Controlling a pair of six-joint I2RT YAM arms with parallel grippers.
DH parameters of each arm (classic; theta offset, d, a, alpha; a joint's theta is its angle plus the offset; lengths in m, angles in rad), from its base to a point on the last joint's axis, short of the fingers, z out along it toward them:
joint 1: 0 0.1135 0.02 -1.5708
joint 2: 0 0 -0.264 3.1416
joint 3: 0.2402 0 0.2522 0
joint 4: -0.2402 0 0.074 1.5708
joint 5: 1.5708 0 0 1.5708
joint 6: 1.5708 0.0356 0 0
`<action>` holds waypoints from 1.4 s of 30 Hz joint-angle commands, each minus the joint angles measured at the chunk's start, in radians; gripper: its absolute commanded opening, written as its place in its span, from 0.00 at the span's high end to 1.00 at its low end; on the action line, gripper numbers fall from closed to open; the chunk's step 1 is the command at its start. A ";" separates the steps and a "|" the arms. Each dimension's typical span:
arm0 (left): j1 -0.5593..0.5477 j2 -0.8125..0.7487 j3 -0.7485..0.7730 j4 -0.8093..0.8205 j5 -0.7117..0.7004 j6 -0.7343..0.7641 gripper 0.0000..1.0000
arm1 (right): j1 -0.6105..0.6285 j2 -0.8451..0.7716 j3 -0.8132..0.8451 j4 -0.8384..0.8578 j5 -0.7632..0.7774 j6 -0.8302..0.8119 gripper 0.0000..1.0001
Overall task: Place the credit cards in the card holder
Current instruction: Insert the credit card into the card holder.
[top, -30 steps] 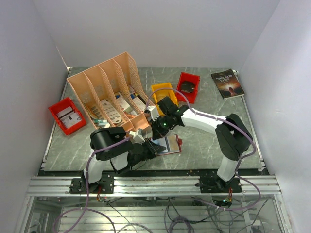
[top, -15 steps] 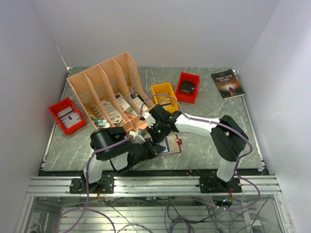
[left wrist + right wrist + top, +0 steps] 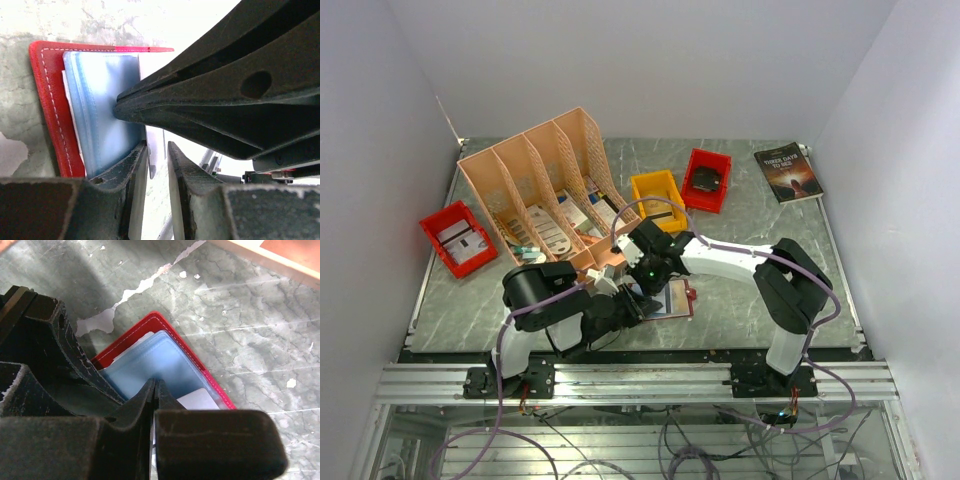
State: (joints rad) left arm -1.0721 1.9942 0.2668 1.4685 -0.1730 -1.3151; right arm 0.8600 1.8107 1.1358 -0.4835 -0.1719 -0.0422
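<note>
The red card holder [image 3: 676, 298] lies open on the table near the front. Its red edge [image 3: 50, 110] and clear blue-tinted pockets [image 3: 155, 360] show in both wrist views. A pale card [image 3: 200, 399] sits in a pocket. My right gripper [image 3: 154, 381] is shut, a thin pale card edge between its fingers, its tips on the pockets. It reaches in from the right in the left wrist view [image 3: 116, 107]. My left gripper [image 3: 157, 145] is at the holder's left side, jaws a narrow gap apart, a thin pocket leaf [image 3: 152, 162] lying between them.
A peach file organiser [image 3: 545, 190] stands behind the grippers. A yellow bin [image 3: 655, 192] and a red bin [image 3: 706, 180] are behind the holder. Another red bin [image 3: 458, 238] sits at the left, a dark book [image 3: 788, 172] at the back right.
My right gripper has moved down onto the holder's pockets. The left gripper has stayed at the holder.
</note>
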 commanded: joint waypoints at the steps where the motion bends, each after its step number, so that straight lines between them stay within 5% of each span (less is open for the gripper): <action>1: 0.004 -0.025 -0.019 -0.010 0.011 0.043 0.66 | 0.000 -0.018 -0.011 -0.033 0.016 -0.039 1.00; 15: 0.004 -0.155 -0.064 -0.119 -0.005 0.082 0.57 | -0.008 0.009 -0.007 -0.043 -0.028 -0.061 1.00; 30: -0.006 -0.575 0.040 -0.862 -0.064 0.183 0.51 | -0.038 -0.024 -0.016 -0.050 -0.042 -0.087 1.00; 35: -0.006 -0.664 0.084 -1.058 -0.080 0.212 0.61 | -0.070 -0.069 0.013 -0.072 -0.195 -0.141 0.98; 42: -0.006 -0.700 0.111 -1.094 -0.078 0.229 0.78 | -0.177 -0.190 0.007 -0.137 -0.486 -0.324 0.79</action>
State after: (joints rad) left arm -1.0737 1.3079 0.3405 0.4484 -0.2256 -1.1225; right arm 0.7399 1.7088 1.1355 -0.5674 -0.4614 -0.2302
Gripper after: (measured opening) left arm 0.242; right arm 0.177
